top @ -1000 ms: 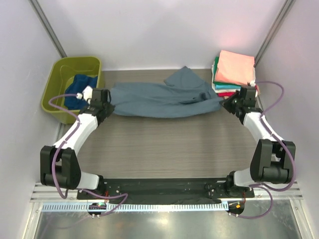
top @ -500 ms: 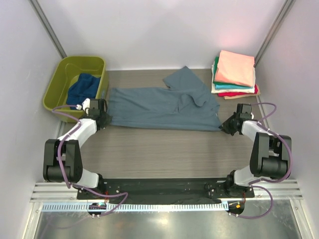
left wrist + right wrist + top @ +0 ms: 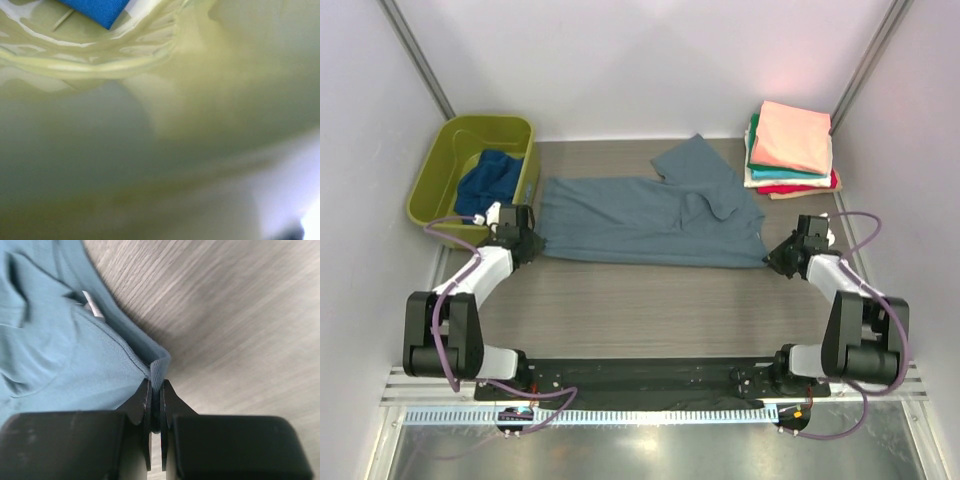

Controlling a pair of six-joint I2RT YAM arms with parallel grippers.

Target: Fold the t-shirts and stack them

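From above, you see the grey-blue t-shirt (image 3: 640, 220) spread flat across the middle of the counter (image 3: 650, 300), with one sleeve reaching toward the far edge. Your left gripper (image 3: 525, 243) sits at the shirt's left end, just beside the olive tub (image 3: 428, 180) in the far left corner. The navy t-shirt (image 3: 488, 180) lies in that tub. Your right gripper (image 3: 775, 258) meets the shirt's near right corner. The folded stack (image 3: 790, 140), salmon pink on top, rests in the far right corner.

The left wrist view gives you only blurred tub wall and a scrap of blue cloth, probably the navy t-shirt. That pincer is clamped shut.

In the right wrist view, the fingers (image 3: 146, 400) are pressed together on a fold of the grey-blue t-shirt.
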